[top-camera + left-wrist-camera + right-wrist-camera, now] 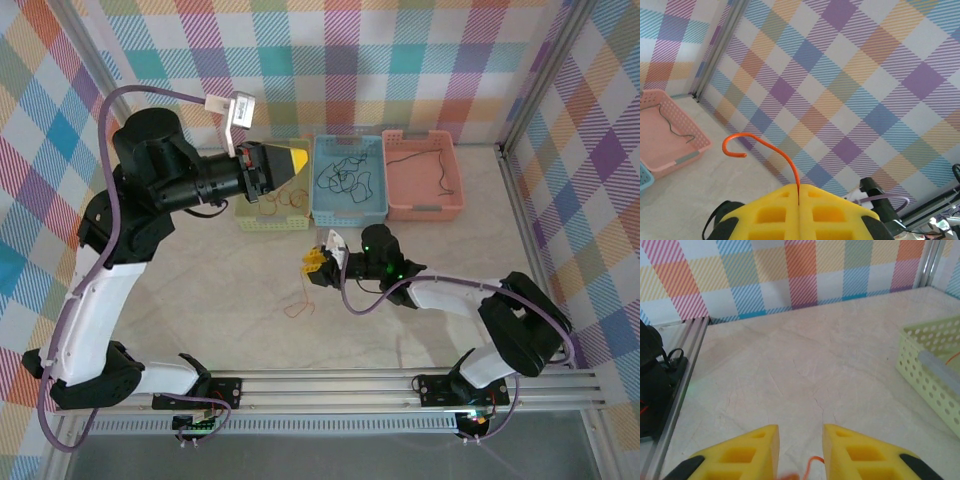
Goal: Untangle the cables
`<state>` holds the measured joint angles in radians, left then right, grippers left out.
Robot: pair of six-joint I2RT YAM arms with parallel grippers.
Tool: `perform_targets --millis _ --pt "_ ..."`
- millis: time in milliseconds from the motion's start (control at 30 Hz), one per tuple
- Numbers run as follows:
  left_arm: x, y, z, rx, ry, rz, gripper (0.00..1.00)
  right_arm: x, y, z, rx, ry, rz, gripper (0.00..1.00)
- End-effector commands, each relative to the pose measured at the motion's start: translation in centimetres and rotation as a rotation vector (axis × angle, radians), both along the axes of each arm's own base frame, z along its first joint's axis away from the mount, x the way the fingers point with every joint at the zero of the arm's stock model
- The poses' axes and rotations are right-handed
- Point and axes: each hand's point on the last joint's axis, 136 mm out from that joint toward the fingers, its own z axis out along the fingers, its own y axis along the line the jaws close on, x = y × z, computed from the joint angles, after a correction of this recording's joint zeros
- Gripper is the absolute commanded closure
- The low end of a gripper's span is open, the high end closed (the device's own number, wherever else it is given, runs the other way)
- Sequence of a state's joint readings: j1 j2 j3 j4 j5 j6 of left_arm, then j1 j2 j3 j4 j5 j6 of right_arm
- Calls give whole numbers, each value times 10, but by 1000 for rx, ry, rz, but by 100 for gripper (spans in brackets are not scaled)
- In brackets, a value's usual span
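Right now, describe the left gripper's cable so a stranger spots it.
Find the yellow left gripper by the checked wall. One thin orange cable rises from its shut tips, hooked in mid-air, unlike the black cable in the pink basket.

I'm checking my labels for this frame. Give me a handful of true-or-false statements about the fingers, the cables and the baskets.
1. The left fingers are pinched shut on an orange cable. True.
2. The pink basket holds nothing. False: a thin dark cable lies in it.
3. The right fingers stand apart, low over the table. True.
4. The blue basket stands at the right end of the row. False: it stands in the middle, between the yellow-green basket and the pink one.
5. A loose orange cable lies on the table near the right fingers. True.
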<state>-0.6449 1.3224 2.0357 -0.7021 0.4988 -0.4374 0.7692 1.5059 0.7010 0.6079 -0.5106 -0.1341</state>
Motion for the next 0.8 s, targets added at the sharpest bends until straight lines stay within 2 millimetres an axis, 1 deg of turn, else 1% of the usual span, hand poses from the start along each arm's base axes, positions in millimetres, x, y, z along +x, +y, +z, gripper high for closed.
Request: perform_targets --millis 0,133,300,467,633,733,767 --pt "-4 7 17 -38 -22 11 100 6 3 -7 22 1 -20 73" --pt "-7 11 25 -55 -35 21 100 15 4 -20 11 29 -58 77" --pt "-12 18 34 -72 -59 39 100 28 -3 -36 -1 66 -127 81" --pt "-15 22 37 -75 -73 50 100 50 -22 -37 23 102 -240 83" --pt "-14 26 36 -73 -78 75 100 70 -48 -38 55 141 -362 85" --pt "-12 32 32 -56 -93 109 100 79 -62 -35 79 148 -429 86" --pt "-9 34 28 -38 -98 130 100 80 -66 -32 94 143 -437 86"
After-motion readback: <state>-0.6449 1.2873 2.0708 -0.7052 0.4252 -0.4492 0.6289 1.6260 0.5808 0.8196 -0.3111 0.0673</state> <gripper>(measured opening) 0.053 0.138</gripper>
